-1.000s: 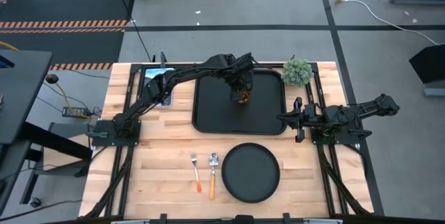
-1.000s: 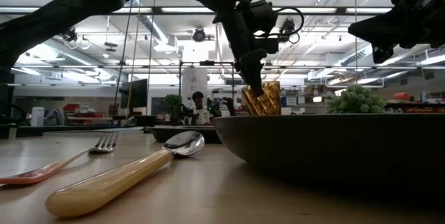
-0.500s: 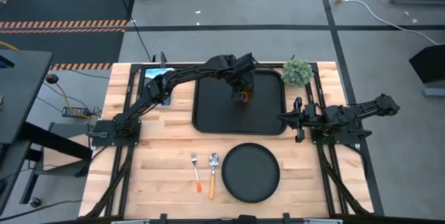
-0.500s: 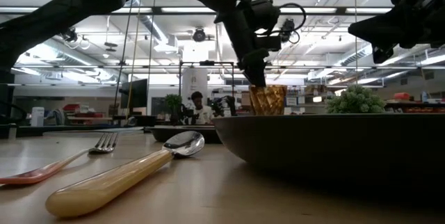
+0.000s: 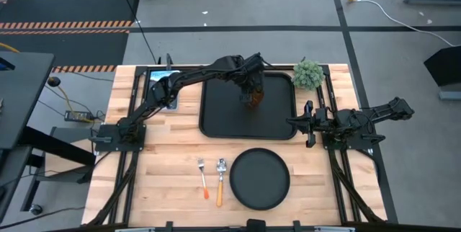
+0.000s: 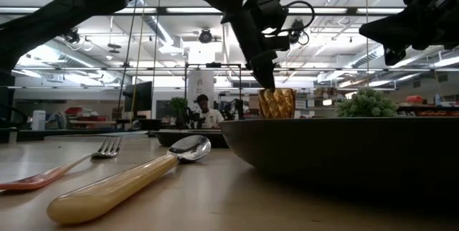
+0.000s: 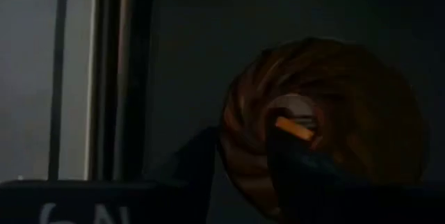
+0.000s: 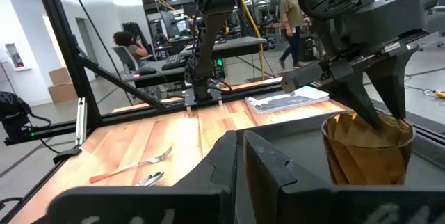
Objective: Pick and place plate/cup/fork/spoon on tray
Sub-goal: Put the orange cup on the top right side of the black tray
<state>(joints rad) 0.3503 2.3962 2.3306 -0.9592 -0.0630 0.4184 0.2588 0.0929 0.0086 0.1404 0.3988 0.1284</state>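
The amber cup (image 5: 253, 99) stands upright on its base in the middle part of the black tray (image 5: 216, 117). My left gripper (image 5: 251, 88) hangs open right over it, pointing down. One finger (image 7: 299, 154) is just inside the cup's mouth (image 7: 327, 113) and the other (image 7: 201, 161) outside its wall. The black plate (image 5: 259, 179), the spoon (image 5: 220, 181) and the fork (image 5: 204, 176) lie on the wood near the front edge. My right gripper (image 5: 308, 124) waits shut beside the tray's right edge. My left gripper straddles the cup's rim (image 8: 361, 128) from above, one fingertip inside and one outside. Whether either finger touches the wall, I cannot tell. The cup stands on the tray by itself.
A fuzzy green plant ball (image 5: 307, 74) sits just beyond the tray's far right corner. A flat blue object (image 5: 162, 88) lies at the far left of the table. Bare wood shows to the left of the fork and tray. A person sits in the room behind.
My left gripper has opened and let go of the cup, then risen a little. The cup, tilted in the fingers a second ago, now stands upright on the tray.
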